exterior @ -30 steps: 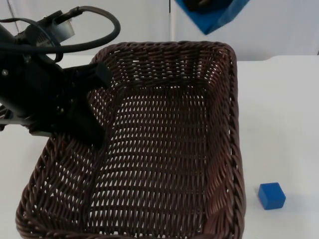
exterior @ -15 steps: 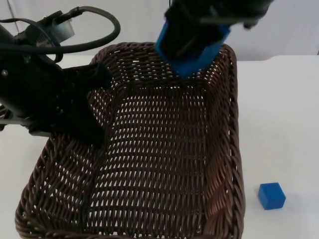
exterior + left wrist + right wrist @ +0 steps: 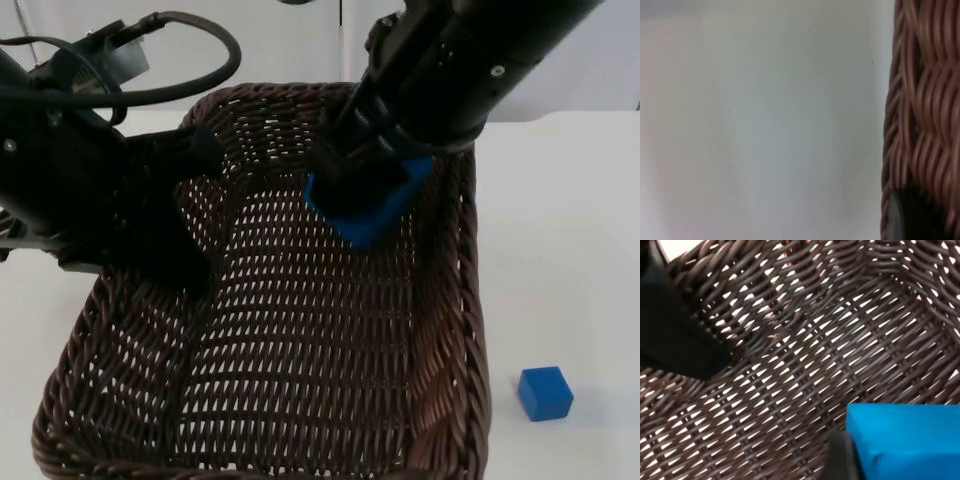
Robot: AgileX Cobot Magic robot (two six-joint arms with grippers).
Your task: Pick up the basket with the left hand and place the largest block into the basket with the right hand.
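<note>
The right gripper (image 3: 362, 200), clamped on the large blue block (image 3: 372, 215), hangs inside the wicker basket (image 3: 300, 340) that the left gripper (image 3: 185, 215) grips by its wall; lower closer to the weave before releasing.

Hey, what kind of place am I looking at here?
Probably a robotics lab bench: a bare white table top against a grey partition wall, where two black arms work with a wicker basket and blue blocks, one large, one small.
</note>
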